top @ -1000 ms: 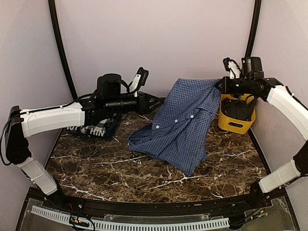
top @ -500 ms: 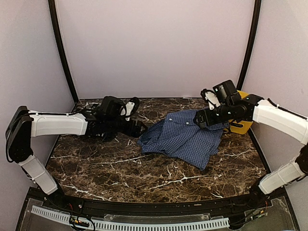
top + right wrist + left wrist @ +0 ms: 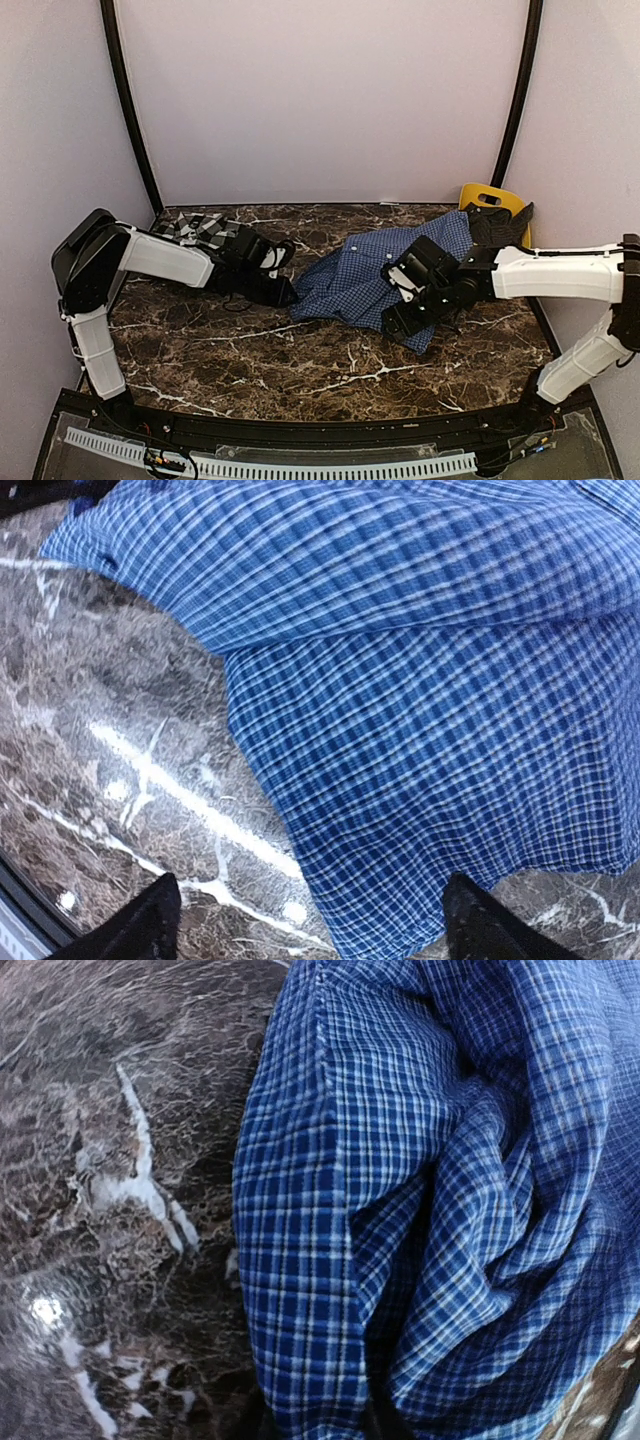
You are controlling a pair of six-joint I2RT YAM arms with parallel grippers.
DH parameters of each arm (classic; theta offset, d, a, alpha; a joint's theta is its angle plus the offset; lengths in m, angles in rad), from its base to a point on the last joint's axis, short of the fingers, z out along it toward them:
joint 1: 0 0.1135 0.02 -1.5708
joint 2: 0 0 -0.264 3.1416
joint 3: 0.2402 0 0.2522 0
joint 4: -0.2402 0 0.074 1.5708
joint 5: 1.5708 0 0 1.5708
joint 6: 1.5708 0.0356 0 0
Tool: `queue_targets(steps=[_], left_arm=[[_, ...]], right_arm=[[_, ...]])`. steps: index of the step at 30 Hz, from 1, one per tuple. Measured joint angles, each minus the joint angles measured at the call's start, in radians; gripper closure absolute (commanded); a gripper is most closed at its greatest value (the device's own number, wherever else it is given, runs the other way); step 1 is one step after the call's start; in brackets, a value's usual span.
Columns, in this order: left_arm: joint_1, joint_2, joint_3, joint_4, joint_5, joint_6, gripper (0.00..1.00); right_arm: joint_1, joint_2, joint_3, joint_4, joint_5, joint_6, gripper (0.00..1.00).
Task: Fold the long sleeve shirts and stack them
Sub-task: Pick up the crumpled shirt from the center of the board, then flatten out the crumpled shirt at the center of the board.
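Marble table (image 3: 200, 350) carries everything, and its slick top is the first hazard: tugged cloth may slide across it whole instead of spreading flat.

Blue shirt (image 3: 340, 280) lies crumpled at centre right of the top view. Its long axis runs from lower left to upper right, and the upper-right end reaches toward the bin (image 3: 480, 195). I cannot tell which end is the collar. The left wrist view shows it bunched in deep folds, so a fold made now would likely trap creases or a tucked sleeve.

Plaid shirt (image 3: 195, 228) sits heaped at upper left, well apart from the blue one and just beside the left arm (image 3: 165, 260). A swing of that arm could drag it along.

Left claw (image 3: 285, 292) rests at the blue shirt's left edge, but I cannot tell whether it pinches cloth. Right claw (image 3: 320, 920) hovers over the shirt's near edge with its fingers spread, holding nothing. Closing there might catch two layers at once.
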Motion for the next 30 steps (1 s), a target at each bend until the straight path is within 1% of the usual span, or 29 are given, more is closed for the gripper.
queue_targets(steps=[2, 6, 7, 8, 9, 10, 15, 18, 20, 22, 25, 27, 30], left_arm=[[0.005, -0.009, -0.003, 0.035, 0.019, -0.024, 1.0], [0.023, -0.082, -0.039, 0.094, 0.053, -0.06, 1.0], [0.032, -0.114, -0.055, 0.107, 0.059, -0.071, 1.0], [0.045, -0.154, -0.074, 0.115, 0.064, -0.084, 1.0], [0.061, -0.203, -0.093, 0.121, 0.07, -0.098, 1.0], [0.072, -0.239, -0.103, 0.122, 0.073, -0.107, 1.0], [0.123, -0.442, -0.119, 0.119, 0.075, -0.138, 1.0], [0.13, -0.528, -0.093, 0.077, 0.042, -0.134, 1.0], [0.13, -0.572, -0.056, 0.043, 0.011, -0.126, 1.0], [0.133, -0.605, -0.008, 0.018, -0.017, -0.116, 1.0], [0.132, -0.624, 0.069, 0.008, -0.028, -0.096, 1.0], [0.129, -0.622, 0.129, 0.003, -0.029, -0.077, 1.0], [0.13, -0.614, 0.22, -0.016, -0.032, -0.04, 1.0]], right_arm=[[0.022, 0.013, -0.005, -0.002, 0.01, 0.008, 0.39], [0.027, 0.09, -0.005, -0.006, 0.081, 0.02, 0.59], [0.026, 0.116, -0.005, -0.008, 0.101, 0.019, 0.66], [0.024, 0.138, -0.005, -0.01, 0.114, 0.016, 0.77], [0.023, 0.159, -0.005, -0.013, 0.127, 0.016, 0.98], [0.02, 0.174, -0.005, -0.016, 0.136, 0.012, 1.0], [-0.009, 0.167, 0.03, -0.055, 0.161, -0.006, 1.0], [-0.072, 0.072, 0.105, -0.094, 0.152, -0.032, 1.0], [-0.156, -0.034, 0.198, -0.111, 0.139, -0.061, 1.0], [-0.247, -0.128, 0.306, -0.106, 0.121, -0.089, 1.0], [-0.329, -0.208, 0.453, -0.09, 0.089, -0.123, 1.0], [-0.338, -0.216, 0.538, -0.086, 0.07, -0.145, 1.0], [-0.34, -0.187, 0.616, -0.095, 0.067, -0.17, 1.0]])
